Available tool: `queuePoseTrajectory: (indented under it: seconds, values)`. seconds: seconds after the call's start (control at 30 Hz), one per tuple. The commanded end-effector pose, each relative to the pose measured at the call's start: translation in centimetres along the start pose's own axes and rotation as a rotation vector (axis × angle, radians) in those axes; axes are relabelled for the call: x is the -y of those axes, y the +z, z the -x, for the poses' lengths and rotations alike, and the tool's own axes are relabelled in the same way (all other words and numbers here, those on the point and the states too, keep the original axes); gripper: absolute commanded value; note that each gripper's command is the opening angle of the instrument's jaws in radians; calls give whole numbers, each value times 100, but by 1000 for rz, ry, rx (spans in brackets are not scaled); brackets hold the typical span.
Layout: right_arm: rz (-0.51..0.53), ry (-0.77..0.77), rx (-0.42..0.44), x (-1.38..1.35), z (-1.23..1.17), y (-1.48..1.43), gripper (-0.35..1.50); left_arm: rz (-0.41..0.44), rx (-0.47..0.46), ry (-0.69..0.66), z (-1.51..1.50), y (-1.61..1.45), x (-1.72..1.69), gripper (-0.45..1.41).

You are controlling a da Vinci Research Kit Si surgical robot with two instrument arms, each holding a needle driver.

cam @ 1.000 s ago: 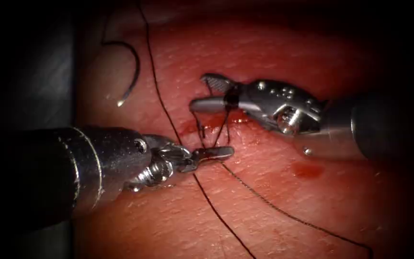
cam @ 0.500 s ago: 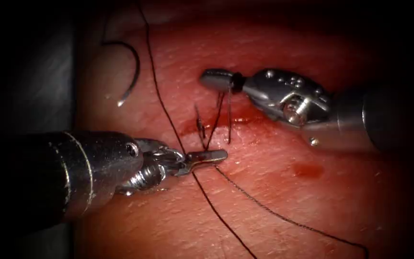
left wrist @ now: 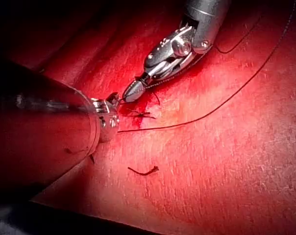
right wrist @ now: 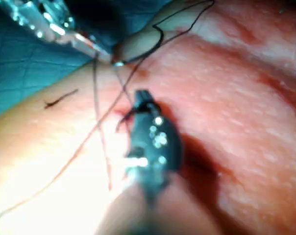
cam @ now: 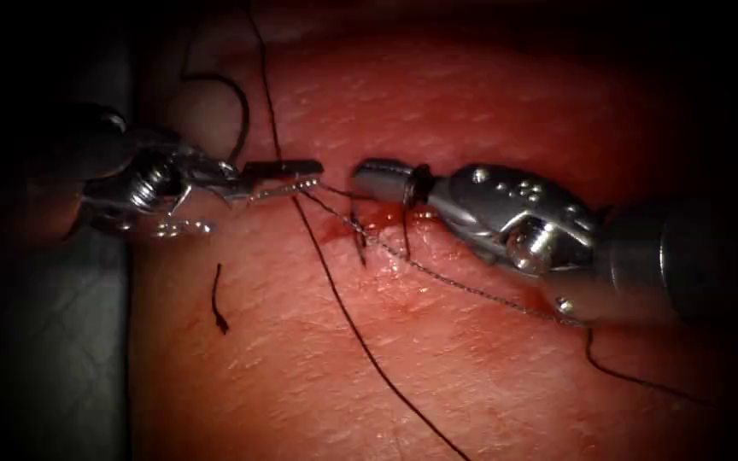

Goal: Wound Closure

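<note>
Both grippers work close over the cut. Left gripper (cam: 288,175) lies nearly level, its jaws pointing toward the right gripper and closed on a strand of thread (cam: 348,312) at their tips. Right gripper (cam: 377,177) comes in from the opposite side, tips aimed at the left one, a small gap between the two. Its jaws are pressed together with thread wrapped around them as a dark loop just behind the tip; short strands drop from that loop to the cut (cam: 377,230) in the tissue (cam: 471,376) directly beneath it.

From the left gripper's tips a fine strand runs under the right gripper and on along its shaft. A darker strand crosses beneath the left gripper's jaws, just short of their tips, running from far above it down and away toward the near edge of the tissue.

Neither gripper holds the needle (cam: 232,128). It lies free on the tissue, on the left side of the cut, just above and behind the left gripper's jaws. Its curve bows toward the cut, with the pointed end low, close to the left gripper, and the other end higher. It is not in the tissue.

A cut end of thread (cam: 216,300) lies loose on the tissue below the left gripper. Red fluid (cam: 348,226) wets the cut under the right gripper's tip.
</note>
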Motion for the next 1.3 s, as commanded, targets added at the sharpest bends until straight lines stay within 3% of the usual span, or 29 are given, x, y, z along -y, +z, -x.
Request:
queuePoseTrajectory:
  seconds: [0.03, 0.23, 0.73, 1.03, 1.3]
  values:
    - [5, -10, 3, 11, 12, -2, -35, 1, 4, -4, 6, 6, -1, -45]
    - [41, -46, -11, 29, 24, -14, -35, 5, 18, -29, 36, 10, 8, -45]
    - [107, -131, -42, 66, 63, -53, -35, 14, 35, -67, 107, 54, 20, -45]
    - [110, -143, -42, 80, 70, -71, -35, 17, 48, -71, 146, 79, 24, -45]
    - [113, -148, -42, 79, 70, -70, -35, -14, 101, -86, 189, 92, 34, -45]
